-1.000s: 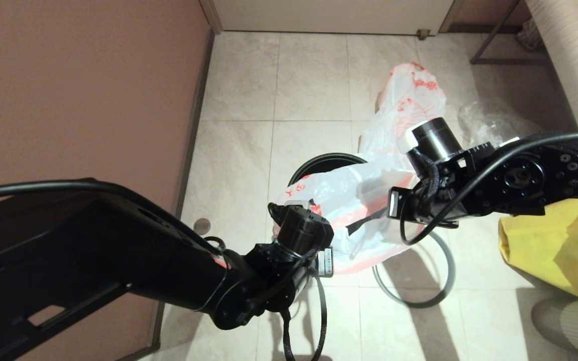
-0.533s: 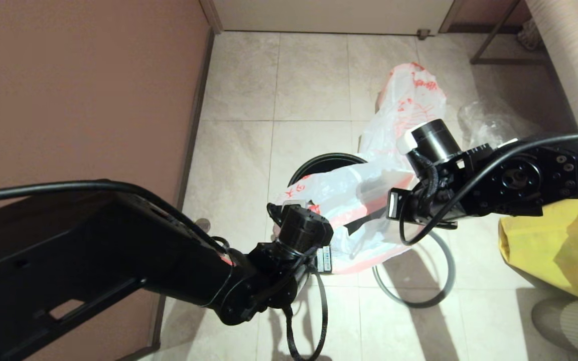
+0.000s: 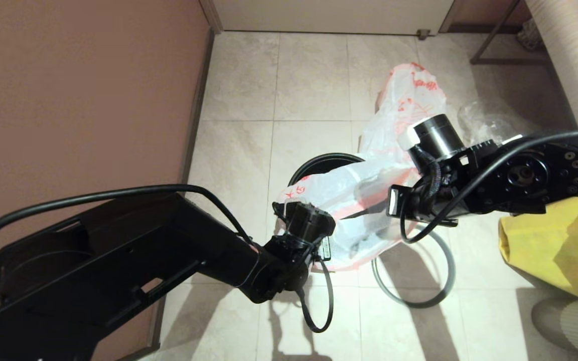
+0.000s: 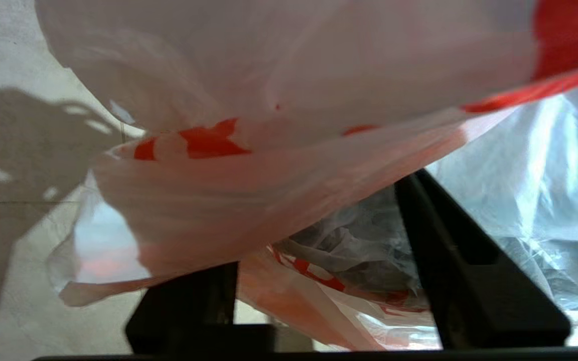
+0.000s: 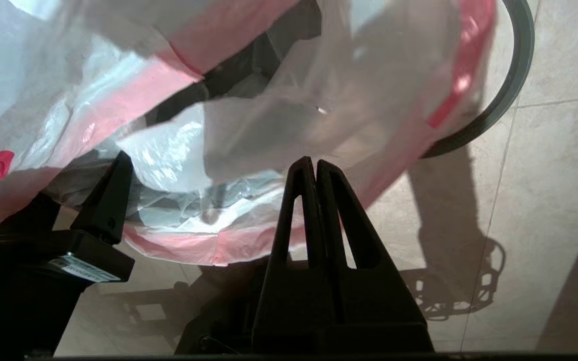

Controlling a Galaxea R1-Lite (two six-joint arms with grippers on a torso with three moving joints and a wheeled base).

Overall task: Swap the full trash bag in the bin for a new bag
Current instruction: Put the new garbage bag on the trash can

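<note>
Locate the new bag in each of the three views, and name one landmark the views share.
Head view: the new bag hangs mid-frame, between both grippers.
Left wrist view: it fills the upper frame.
Right wrist view: it drapes across the upper half.
Shared landmark: the grey ring on the floor, also in the right wrist view.

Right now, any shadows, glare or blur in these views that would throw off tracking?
Head view: hard light, long arm shadows on the floor near the grey ring. Left wrist view: the new bag sits very close and soft-focused, fingers dark silhouettes. Right wrist view: bright sheen on the bag film, right gripper backlit, its crisp shadow on the tiles.
</note>
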